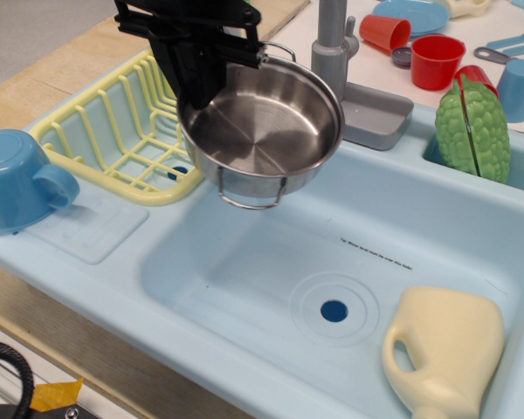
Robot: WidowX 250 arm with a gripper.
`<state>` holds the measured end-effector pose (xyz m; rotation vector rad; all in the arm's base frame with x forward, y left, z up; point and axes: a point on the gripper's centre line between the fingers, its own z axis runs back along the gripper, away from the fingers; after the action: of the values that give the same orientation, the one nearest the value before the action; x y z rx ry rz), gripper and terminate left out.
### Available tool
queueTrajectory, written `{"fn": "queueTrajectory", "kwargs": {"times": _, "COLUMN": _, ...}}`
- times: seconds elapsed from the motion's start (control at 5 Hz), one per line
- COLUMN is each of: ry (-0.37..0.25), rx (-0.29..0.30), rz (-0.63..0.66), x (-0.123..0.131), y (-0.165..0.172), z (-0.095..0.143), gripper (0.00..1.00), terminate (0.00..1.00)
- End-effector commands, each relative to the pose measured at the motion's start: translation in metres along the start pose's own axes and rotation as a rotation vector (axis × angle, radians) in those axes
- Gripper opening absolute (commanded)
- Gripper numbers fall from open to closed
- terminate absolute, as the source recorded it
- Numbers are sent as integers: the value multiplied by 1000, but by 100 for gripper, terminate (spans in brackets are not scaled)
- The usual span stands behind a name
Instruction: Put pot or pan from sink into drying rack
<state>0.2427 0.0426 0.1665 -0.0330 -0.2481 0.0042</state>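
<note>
Wooden counter holds a light blue toy sink (244, 279) with a grey faucet (332, 52) behind it. 1 black gripper (201, 65) is clamped on the left rim of a shiny steel pan (266, 127), holding it in the air, tilted, above the sink's left edge and partly over the yellow drying rack (113, 131). Judged from this, the lift is done; placing it in the rack and letting go remain. 1 cream jug (445, 349) lies in the sink.
</note>
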Motion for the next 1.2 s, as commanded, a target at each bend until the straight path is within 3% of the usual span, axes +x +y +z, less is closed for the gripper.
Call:
{"fn": "queueTrajectory", "kwargs": {"times": 0.0, "ry": -108, "rx": 3, "rz": 39, "x": -1, "y": 54, "z": 17, "gripper": 0, "terminate": 0}}
{"fn": "queueTrajectory", "kwargs": {"times": 0.4, "ry": -149, "rx": -47, "rz": 88, "x": 2, "y": 106, "z": 2, "gripper": 0, "terminate": 0}}
{"fn": "queueTrajectory", "kwargs": {"times": 0.8, "ry": -145, "rx": -104, "rz": 99, "x": 22, "y": 116, "z": -20, "gripper": 0, "terminate": 0}}
{"fn": "queueTrajectory", "kwargs": {"times": 1.0, "ry": -145, "rx": -104, "rz": 99, "x": 22, "y": 116, "z": -20, "gripper": 100, "terminate": 0}}
